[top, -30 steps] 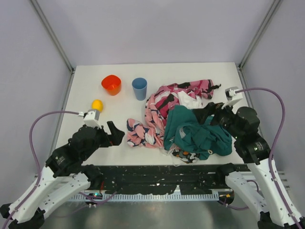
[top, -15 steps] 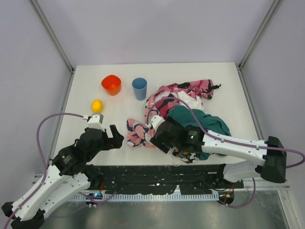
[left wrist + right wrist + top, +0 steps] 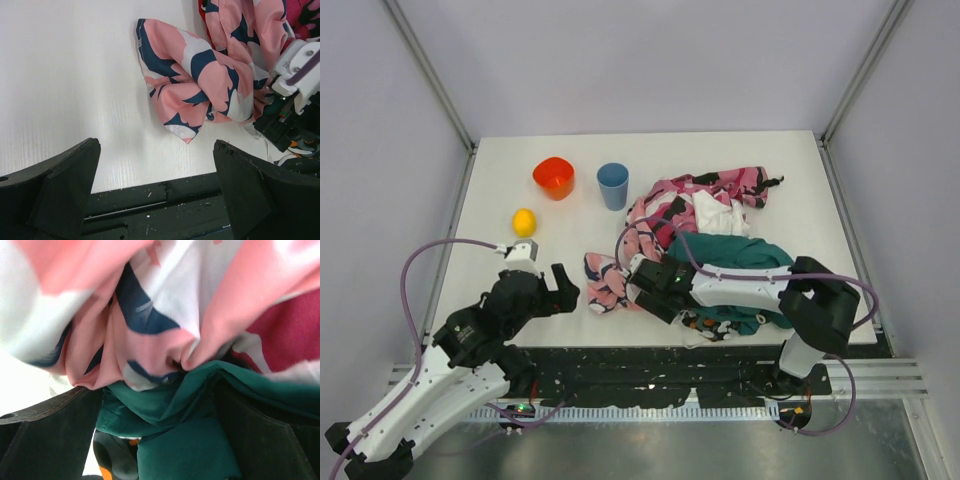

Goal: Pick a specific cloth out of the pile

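The black two-finger left gripper (image 3: pixel 563 290) is held low and forward, its jaws spread wide in the left wrist view (image 3: pixel 155 150). The white-and-black left arm (image 3: pixel 450 345) is bent at the elbow. The black right gripper (image 3: pixel 640 284) is carried far leftward on the folded, flattened right arm (image 3: pixel 750 285), jaws likewise parted wide (image 3: pixel 160 405).

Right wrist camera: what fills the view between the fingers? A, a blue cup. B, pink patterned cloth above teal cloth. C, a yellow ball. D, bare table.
B: pink patterned cloth sits above folds of teal cloth, right in front of the open right gripper.
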You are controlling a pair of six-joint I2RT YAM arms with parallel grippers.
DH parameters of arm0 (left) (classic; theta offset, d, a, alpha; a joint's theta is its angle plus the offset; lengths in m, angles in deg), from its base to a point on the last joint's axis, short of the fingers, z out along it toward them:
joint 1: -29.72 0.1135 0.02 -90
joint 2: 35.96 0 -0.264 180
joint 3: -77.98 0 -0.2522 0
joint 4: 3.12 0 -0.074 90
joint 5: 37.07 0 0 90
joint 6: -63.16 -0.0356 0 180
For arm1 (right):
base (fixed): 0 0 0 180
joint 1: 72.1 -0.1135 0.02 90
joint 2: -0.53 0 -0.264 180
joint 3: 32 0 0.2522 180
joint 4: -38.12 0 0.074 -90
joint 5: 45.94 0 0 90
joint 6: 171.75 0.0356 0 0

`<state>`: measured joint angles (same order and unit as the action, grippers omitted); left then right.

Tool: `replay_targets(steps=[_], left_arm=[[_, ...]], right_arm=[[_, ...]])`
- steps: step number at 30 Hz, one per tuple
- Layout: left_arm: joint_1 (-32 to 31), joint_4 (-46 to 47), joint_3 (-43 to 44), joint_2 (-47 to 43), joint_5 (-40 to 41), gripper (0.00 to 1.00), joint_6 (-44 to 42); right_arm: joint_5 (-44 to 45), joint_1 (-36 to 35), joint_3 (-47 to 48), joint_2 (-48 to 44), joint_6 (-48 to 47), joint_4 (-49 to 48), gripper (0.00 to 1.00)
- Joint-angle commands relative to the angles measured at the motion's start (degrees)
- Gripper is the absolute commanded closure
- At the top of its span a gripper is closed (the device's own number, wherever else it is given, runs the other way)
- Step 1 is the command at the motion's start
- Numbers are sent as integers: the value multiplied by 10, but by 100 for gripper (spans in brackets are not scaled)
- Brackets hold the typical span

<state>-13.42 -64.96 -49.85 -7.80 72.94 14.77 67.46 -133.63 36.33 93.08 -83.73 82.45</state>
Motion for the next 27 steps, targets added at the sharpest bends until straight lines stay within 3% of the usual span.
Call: replay_targets(steps=[1, 5, 7, 8, 10, 11, 15, 22, 25, 27], left_arm=[[-1, 16, -2, -4, 23, 0, 9], [-1, 18, -5, 0, 30, 0, 10], [-1, 17, -8, 0, 40, 0, 13], [-1, 18, -8, 0, 41, 0, 13], [-1, 18, -7, 0, 45, 0, 13], [-1, 18, -6, 1, 48, 0, 13], [-1, 25, -3, 1, 48, 0, 12], [0, 51, -5, 8, 35, 0, 13], [-1, 74, -11, 15, 20, 0, 10], [-1, 113, -24, 22, 4, 0, 3]], right_arm=[[-27, 28, 20, 77, 5, 19, 5], [-44, 43, 48, 137, 6, 48, 5], [-58, 53, 61, 164, 5, 62, 27], [-63, 59, 67, 176, 2, 68, 57], [-23, 61, 71, 178, 14, 71, 87], [-12, 62, 70, 173, 13, 70, 95], [86, 56, 67, 95, 39, 39, 94], [247, 41, 106, -123, 23, -22, 95], [259, 57, 136, -180, -11, -49, 94], [245, 84, 180, -195, 18, -37, 95]])
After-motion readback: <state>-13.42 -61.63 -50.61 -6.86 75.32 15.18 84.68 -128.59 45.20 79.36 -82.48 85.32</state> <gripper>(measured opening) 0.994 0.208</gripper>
